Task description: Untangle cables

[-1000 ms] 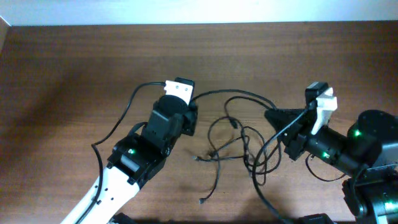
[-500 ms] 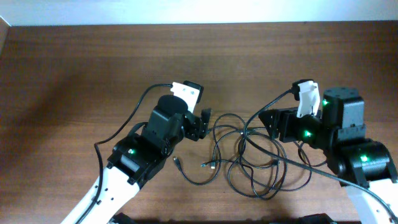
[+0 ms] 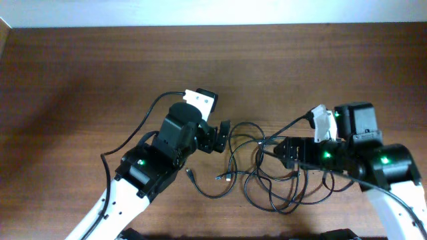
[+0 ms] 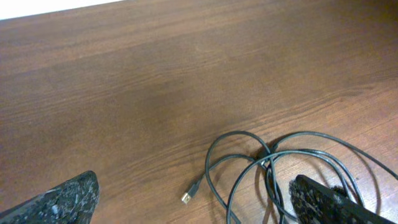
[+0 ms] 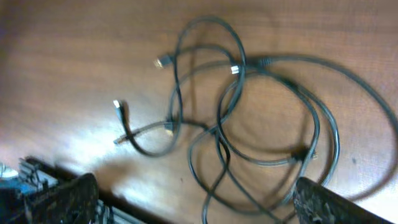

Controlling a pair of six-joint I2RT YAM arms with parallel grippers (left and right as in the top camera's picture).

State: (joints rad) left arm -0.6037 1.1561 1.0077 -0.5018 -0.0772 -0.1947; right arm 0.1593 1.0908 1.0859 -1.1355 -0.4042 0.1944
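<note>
though not yet gripping anything, closing in for a first grasp: left gripper (image 3: pixel 223 135) spread wide at the left edge of the cables (image 3: pixel 257 167), right gripper (image 3: pixel 277 152) likewise wide open at their right edge. lying loose in overlapping loops on the table (image 3: pixel 80 80) at mid-scene, between both claws, metal-tipped plug (image 4: pixel 186 198) free at the near left. judged next: pinch one outer loop each, then draw apart. since half a second ago: right claw nearer, left barely shifted, loops unchanged.

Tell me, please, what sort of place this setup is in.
Likely a robotics lab bench: a wooden table by a pale wall, two robot arms over it, and loose black cables to sort.
</note>
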